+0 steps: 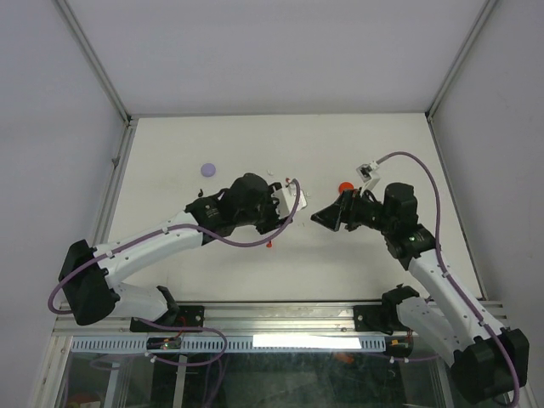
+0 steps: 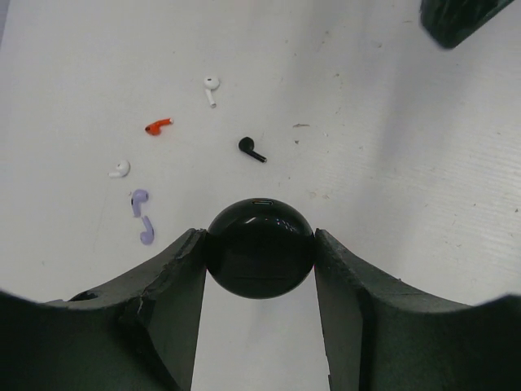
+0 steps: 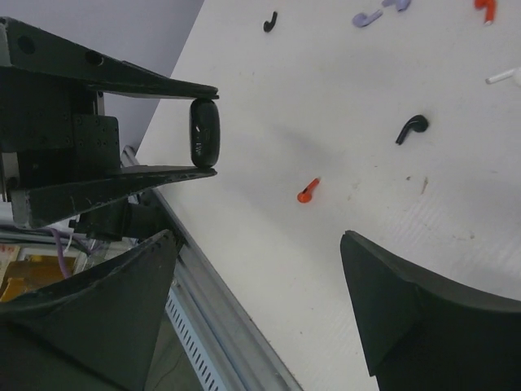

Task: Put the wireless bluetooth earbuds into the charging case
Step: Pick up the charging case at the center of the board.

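Observation:
My left gripper (image 2: 260,238) is shut on a round glossy black charging case (image 2: 260,252), held edge-on above the table; the case looks closed. It also shows in the right wrist view (image 3: 204,133) between the left fingers. Ahead of it on the table lie a black earbud (image 2: 251,148), a red earbud (image 2: 159,126), two white earbuds (image 2: 211,88) (image 2: 120,169) and two lavender earbuds (image 2: 140,199). My right gripper (image 3: 256,238) is open and empty, facing the left gripper (image 1: 289,202) from the right (image 1: 326,217). A red earbud (image 3: 308,191) lies just beyond its fingers.
A lavender case (image 1: 208,169) sits at the back left and a red case (image 1: 344,187) by the right wrist. The table's near edge and metal rail (image 3: 220,301) run well clear of the right gripper. White walls enclose the table.

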You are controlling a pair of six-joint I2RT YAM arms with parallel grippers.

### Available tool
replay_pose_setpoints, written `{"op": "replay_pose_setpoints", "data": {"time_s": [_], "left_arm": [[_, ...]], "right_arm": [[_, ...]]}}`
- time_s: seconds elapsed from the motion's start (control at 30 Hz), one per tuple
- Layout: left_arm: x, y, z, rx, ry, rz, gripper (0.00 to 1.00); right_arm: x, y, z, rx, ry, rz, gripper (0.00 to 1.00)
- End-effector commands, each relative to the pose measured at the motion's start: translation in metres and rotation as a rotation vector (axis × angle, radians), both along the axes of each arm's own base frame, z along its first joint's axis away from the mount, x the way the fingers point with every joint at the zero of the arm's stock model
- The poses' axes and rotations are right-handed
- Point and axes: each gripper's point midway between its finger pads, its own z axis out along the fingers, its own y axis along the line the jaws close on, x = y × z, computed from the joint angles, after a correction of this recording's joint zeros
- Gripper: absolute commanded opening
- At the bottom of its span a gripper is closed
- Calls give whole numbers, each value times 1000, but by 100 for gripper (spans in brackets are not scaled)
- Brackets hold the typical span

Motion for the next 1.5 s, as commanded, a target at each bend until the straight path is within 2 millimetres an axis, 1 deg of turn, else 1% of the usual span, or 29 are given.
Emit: {"op": "replay_pose_setpoints", "data": {"time_s": [0.0,0.17,0.33,0.47,0.6,0.7,0.87,1.07,1.27,1.37,1.43,1.47], "left_arm": [[-1,-20,51,-78,-170,-113,47],[-12,-33,56,-83,-198,-178,47],[-22,-44,58,-71,-225,-235,47],[-27,-50,58,-55,-249,-264,48],[-30,-52,57,-40,-263,-280,48],[-30,-51,53,-26,-267,-284,48],[-31,-49,45,-1,-265,-283,48],[-31,-51,44,4,-268,-289,48],[-31,-50,43,9,-265,-288,48],[-31,-48,41,15,-267,-281,48],[-30,-46,41,17,-266,-269,51],[-29,-46,41,15,-263,-258,54]], "right_arm": [[2,23,44,56,-110,55,83],[0,46,47,75,-119,97,74],[-3,68,42,61,-113,140,67],[-2,79,39,39,-116,159,62],[-3,87,37,32,-115,177,55],[-4,88,35,21,-118,181,51],[-5,81,37,-11,-136,161,50],[-8,80,40,-12,-149,176,46],[-11,79,40,-16,-153,187,36],[-12,78,39,-24,-159,190,29],[-14,76,40,-27,-167,191,23],[-15,75,40,-25,-173,192,21]]}}
